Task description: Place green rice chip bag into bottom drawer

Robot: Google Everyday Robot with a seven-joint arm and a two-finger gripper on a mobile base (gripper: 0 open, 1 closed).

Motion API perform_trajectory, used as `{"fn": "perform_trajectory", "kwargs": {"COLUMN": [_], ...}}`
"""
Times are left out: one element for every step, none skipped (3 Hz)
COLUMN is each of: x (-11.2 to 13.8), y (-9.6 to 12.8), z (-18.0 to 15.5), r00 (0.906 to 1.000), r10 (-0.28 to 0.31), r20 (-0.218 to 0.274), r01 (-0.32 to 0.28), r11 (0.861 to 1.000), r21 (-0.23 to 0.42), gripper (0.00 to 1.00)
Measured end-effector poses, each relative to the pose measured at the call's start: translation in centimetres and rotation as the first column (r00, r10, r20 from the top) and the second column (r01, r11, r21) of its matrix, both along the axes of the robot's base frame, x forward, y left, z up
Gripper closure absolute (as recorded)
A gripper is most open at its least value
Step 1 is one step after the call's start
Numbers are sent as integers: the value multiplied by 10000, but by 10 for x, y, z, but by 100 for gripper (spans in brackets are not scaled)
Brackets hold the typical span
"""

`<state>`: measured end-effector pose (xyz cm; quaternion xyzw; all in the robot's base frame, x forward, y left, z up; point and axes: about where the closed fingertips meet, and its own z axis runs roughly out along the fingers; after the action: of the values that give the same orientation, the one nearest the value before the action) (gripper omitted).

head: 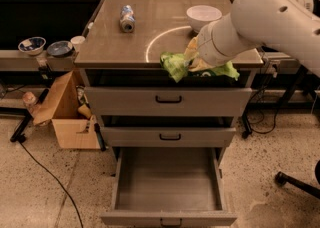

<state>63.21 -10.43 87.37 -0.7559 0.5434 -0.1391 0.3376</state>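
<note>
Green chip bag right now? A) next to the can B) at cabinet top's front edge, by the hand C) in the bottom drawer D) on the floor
B: the green rice chip bag hangs over the cabinet top's front edge at the hand; the open bottom drawer has no bag in it.

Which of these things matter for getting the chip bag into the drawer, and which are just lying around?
In the job: green rice chip bag, at the front edge of the cabinet top; end effector, at the bag; bottom drawer, open.
Lying about: can; white bowl; cardboard box on the floor.
</note>
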Motion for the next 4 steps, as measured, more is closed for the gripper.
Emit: {"fn": "perform_trajectory", "kwargs": {"x": [-6,-4,-6,-23], "y": [-2,0,4,-4], "z": [-17,-14,-5,-13], "r00": [9985,9989,9994,9973], "r10": [-480,-428,-335,-599], "r20": [-279,-196,-62,-433], "r01": [481,430,337,611], "r11": [9988,9990,9991,9978], "r21": [27,84,273,271], "gripper": [100,100,100,100]}}
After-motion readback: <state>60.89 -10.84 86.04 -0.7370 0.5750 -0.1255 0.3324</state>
